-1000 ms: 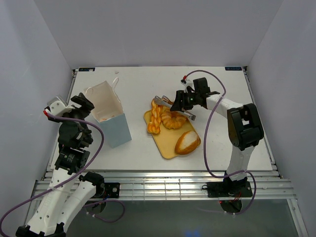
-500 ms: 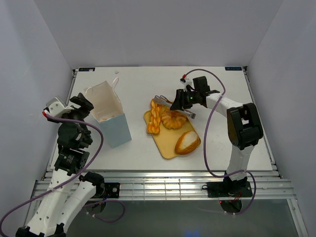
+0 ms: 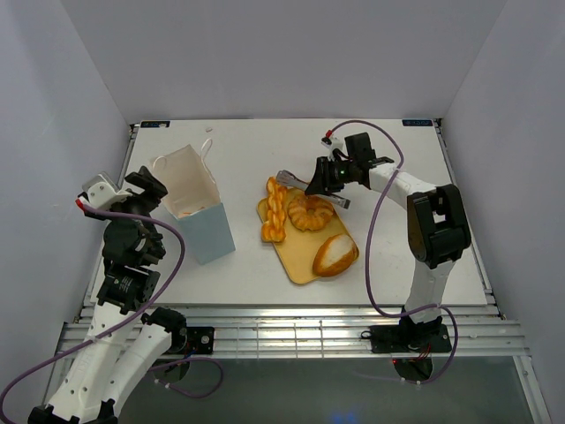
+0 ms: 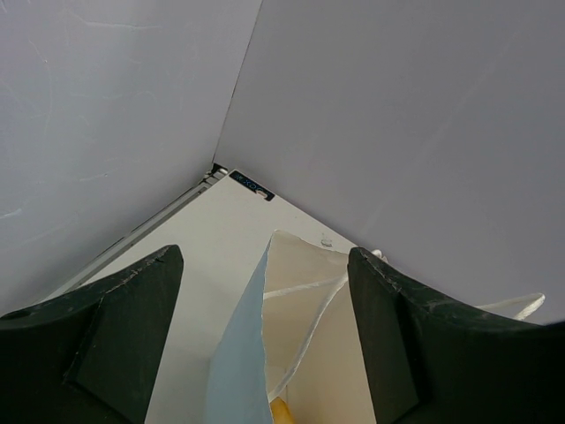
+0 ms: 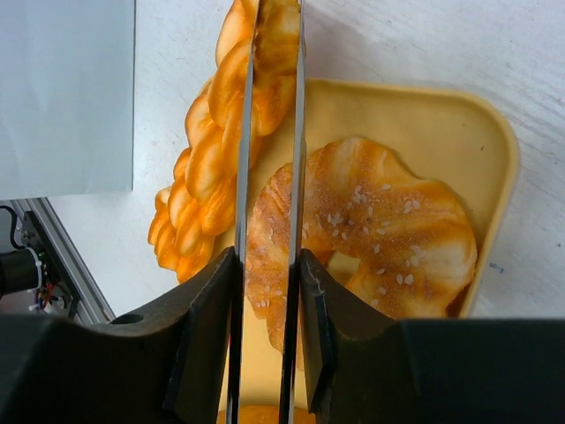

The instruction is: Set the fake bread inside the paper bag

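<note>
1. Fake bread [image 3: 309, 213] sits mostly at frame centre on a yellow tray [image 3: 298, 265]. One orange scrap shows inside the paper bag [image 3: 208, 235] at left centre.
2. At the left edge, the left gripper [image 3: 146, 185] hangs spread wide and holds nothing. In its wrist view the bag's rim stands between the fingers and touches neither.
3. The bag stands upright with its mouth open, pale blue outside and white inside, with thin cord handles [image 4: 300, 287] at its rim.
4. The tray holds three glossy golden-orange pieces:
   - a braided twist [image 3: 276, 212] along the left rim, partly off it
   - a sesame-speckled ring [image 3: 316, 208] just beside the twist
   - a pale-topped oval roll [image 3: 334, 254] at lower right
5. Right of centre, the right gripper [image 3: 309, 189] is over the tray's far end, its jaws only a narrow slit apart. They pinch a pair of metal tongs; the twist's tip and the ring's edge show between the tongs' arms.
</note>
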Available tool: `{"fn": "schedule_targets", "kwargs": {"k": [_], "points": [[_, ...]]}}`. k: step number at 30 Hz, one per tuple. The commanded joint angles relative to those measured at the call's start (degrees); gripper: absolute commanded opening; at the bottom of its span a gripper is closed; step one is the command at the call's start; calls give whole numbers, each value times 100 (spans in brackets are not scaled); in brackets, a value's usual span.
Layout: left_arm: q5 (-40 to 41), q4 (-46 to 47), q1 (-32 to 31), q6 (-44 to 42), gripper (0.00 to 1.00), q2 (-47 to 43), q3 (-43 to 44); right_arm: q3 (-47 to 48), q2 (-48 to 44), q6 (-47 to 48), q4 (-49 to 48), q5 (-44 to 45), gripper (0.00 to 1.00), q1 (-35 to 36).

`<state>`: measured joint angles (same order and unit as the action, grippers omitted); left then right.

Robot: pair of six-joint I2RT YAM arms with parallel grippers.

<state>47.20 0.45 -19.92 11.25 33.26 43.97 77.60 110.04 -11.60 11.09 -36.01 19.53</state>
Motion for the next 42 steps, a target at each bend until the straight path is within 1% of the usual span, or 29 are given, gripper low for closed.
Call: {"fn": "schedule_targets", "kwargs": {"k": [1, 6, 15, 20, 28, 34, 42], "points": [[79, -10, -20, -70, 86, -47, 51, 316, -473, 52, 243, -100, 27, 7], [158, 17, -29, -52, 88, -56, 24, 352, -904, 122, 569, 6, 22, 7], [369, 69, -29, 9, 89, -197, -28, -78, -2196, -1, 718, 103, 17, 121], [632, 288, -29, -52, 89, -459, -177, -88, -2899, 8, 929, 296, 16, 261], [1106, 702, -82, -412, 89, -566, -406, 422, -3786, 149, 1457, 525, 17, 543], [1239, 922, -82, -597, 90, -662, -547, 712, -4131, 193, 1624, 665, 17, 903], [1098, 1124, -82, -623, 90, -768, -696, 1661, -3947, 166, 1826, 911, 19, 1738]]}}
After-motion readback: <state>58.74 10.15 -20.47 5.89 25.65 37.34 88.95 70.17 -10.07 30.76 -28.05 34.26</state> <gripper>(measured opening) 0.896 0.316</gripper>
